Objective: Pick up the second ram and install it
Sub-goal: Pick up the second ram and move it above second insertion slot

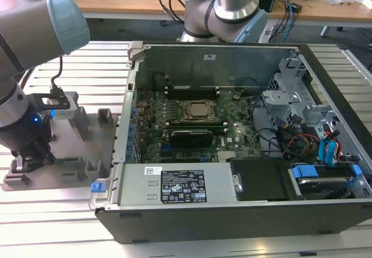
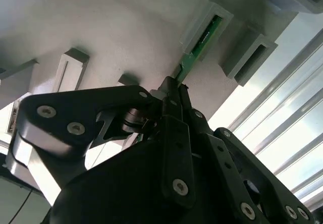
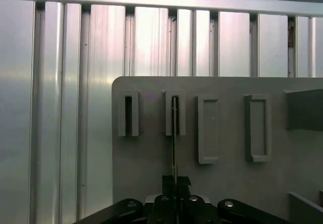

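My claw [image 2: 174, 86] is clamped shut on the second ram [image 2: 201, 38]. The grey holder block [image 2: 195, 26] keeps the stick on edge, exposing both faces for pinching.

Upright grey blocks [image 1: 104, 118] hem the claw [image 2: 174, 88] clamped on the second ram [image 2: 204, 37], the computer case wall [image 1: 123, 136] stands near on the exterior view's right, and open counter [image 1: 58, 223] spreads around the plate [image 3: 146, 158].
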### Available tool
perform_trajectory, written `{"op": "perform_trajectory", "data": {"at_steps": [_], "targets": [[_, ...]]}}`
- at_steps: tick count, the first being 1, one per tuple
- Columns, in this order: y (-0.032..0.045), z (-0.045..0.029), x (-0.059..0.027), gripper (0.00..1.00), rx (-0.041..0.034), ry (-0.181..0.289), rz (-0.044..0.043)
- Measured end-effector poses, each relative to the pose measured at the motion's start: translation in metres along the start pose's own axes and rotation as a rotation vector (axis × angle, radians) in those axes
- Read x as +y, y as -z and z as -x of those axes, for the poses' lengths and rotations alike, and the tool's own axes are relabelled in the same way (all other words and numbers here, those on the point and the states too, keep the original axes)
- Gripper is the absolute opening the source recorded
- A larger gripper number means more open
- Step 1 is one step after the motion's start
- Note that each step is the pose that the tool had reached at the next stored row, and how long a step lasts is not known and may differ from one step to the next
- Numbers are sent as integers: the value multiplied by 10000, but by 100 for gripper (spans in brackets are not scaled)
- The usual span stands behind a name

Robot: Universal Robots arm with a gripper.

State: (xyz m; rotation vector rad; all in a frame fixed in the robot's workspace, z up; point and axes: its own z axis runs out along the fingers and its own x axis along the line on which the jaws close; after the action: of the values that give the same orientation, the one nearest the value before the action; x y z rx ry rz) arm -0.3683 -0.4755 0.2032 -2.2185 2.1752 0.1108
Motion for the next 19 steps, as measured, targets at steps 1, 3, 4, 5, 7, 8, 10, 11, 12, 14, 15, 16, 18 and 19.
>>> {"op": "perform_trajectory", "data": {"at_steps": [1,3,4,5,7,8,10,11,12,14,15,16,18,19], "targets": [[-1,-1,-1,13,231,-6,3],[-1,0,0,13,546,-16,9],[-1,-1,0,13,548,-14,10],[-1,0,0,13,550,-15,10],[-1,0,0,13,552,-15,10],[0,0,0,13,553,-15,10],[-1,0,0,13,554,-15,10],[-1,0,0,13,556,-16,10],[-1,0,0,13,557,-15,10],[0,0,0,13,560,-15,10],[-1,0,0,13,563,-15,10],[12,1,0,13,572,-16,12],[180,13,5,13,572,-16,10],[277,21,8,13,572,-17,10]]}}
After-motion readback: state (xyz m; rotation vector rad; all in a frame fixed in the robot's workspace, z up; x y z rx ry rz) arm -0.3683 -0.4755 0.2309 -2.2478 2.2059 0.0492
